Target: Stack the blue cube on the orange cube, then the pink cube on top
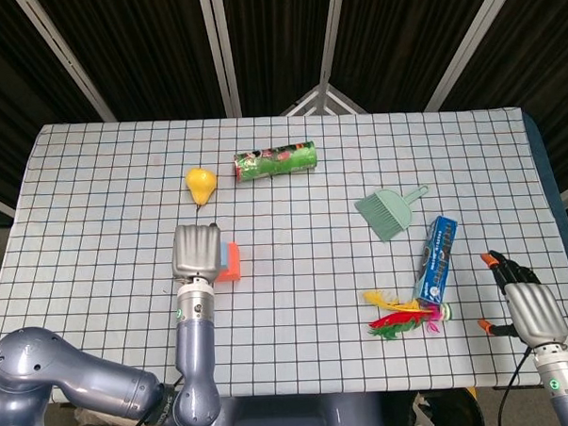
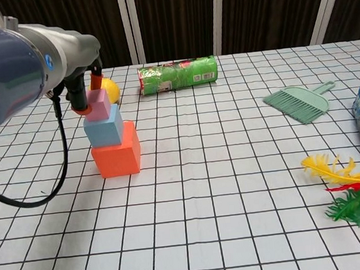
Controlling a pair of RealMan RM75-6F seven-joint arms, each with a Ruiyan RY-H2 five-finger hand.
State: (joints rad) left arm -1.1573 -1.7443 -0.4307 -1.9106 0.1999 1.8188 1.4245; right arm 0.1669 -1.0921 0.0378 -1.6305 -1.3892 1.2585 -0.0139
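Observation:
The orange cube (image 2: 116, 157) stands on the table with the blue cube (image 2: 104, 126) on top of it, set toward its left side. On the blue cube sits the small pink cube (image 2: 99, 104), slightly tilted. My left hand (image 2: 82, 88) reaches down from above and pinches the pink cube between orange-tipped fingers. From the head view the left hand (image 1: 196, 252) covers the stack, and only edges of the blue and orange cubes show. My right hand (image 1: 525, 299) hovers at the table's near right edge, fingers apart and holding nothing.
A yellow pear (image 2: 109, 91) lies just behind the stack. Further back is a green can (image 2: 177, 74) on its side. A green hand brush (image 2: 299, 103), a blue box (image 1: 436, 257) and coloured feathers (image 2: 350, 191) occupy the right side.

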